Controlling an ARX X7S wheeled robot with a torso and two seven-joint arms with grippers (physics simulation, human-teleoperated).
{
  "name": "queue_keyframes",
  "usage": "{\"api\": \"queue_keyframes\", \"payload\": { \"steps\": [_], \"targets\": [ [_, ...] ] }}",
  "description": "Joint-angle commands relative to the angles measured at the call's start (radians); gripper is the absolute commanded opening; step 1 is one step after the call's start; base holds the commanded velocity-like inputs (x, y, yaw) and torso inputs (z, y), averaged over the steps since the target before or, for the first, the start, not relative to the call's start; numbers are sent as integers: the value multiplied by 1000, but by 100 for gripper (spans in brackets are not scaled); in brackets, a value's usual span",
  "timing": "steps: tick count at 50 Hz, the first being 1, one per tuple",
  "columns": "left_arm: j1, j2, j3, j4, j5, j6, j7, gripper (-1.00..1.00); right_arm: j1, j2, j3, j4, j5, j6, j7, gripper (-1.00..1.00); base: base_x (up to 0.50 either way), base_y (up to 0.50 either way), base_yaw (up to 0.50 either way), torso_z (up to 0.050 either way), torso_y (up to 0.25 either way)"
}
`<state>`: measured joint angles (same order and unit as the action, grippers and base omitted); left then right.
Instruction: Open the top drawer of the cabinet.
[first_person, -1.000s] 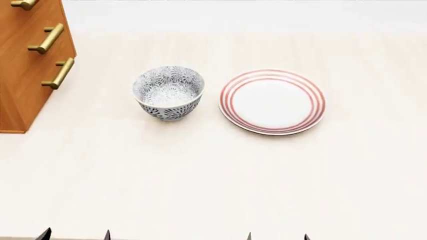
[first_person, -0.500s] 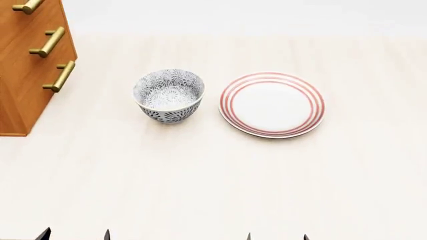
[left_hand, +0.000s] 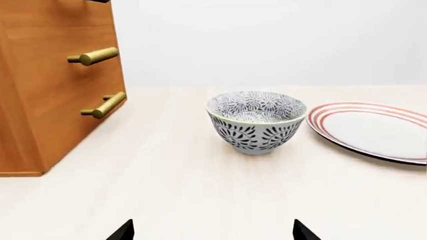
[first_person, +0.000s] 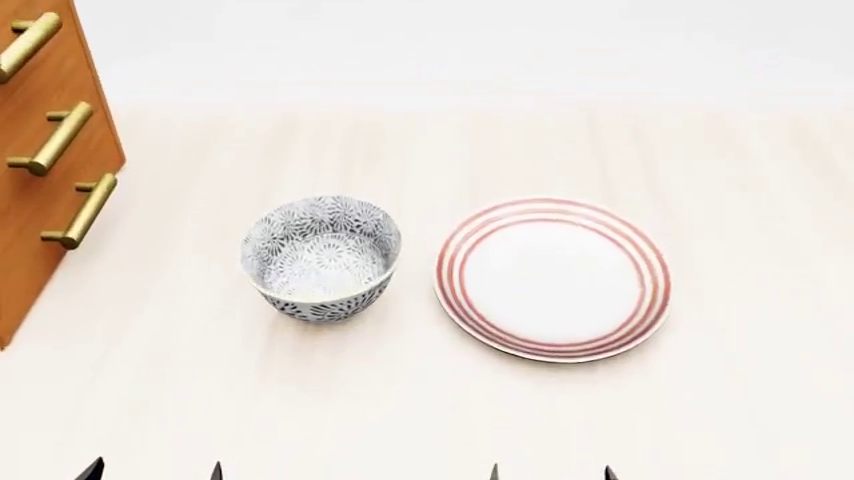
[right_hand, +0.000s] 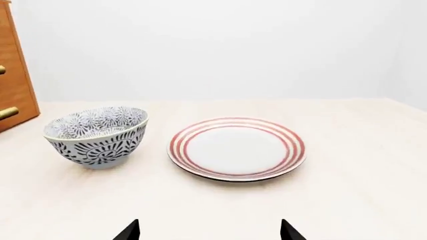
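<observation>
Left end effector parted, cabinet far-left ahead

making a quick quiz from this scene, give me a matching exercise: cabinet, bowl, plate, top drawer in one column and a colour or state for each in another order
Things:
1. cabinet
2. bowl
3. plate
4. top drawer

Descriptions:
A. white with red rings at the rim
B. shut, brass bar handle
C. orange-brown wood, three handles showing
D. blue-and-white pattern, empty

Pairs: 1-C, 2-D, 3-A, 4-B
</observation>
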<state>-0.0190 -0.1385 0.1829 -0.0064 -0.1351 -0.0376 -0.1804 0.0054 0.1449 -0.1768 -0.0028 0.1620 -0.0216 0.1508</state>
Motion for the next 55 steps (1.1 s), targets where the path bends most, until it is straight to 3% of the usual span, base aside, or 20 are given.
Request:
{"api": "queue_keyframes", "payload": {
  "steps": [1, 48, 55],
  "targets": [
    [2, 10, -13, 5, 7, 2, 12, 100, 2, -12, 12, 5, -15, -2, -11, 100, 500, 0, 0, 0, 0],
    [1, -18, 25, 6, -21, 7, -20, 100, 2, 17, -24, 3, 11, -12, 17, 100, 500, 0, 0, 0, 0],
    [2, -22, 30, 10, -24, 6, -24, 100, -1, 21, -28, 0, 20, -26, 15, 100, 73, 0, 0, 0, 0]
  ]
}}
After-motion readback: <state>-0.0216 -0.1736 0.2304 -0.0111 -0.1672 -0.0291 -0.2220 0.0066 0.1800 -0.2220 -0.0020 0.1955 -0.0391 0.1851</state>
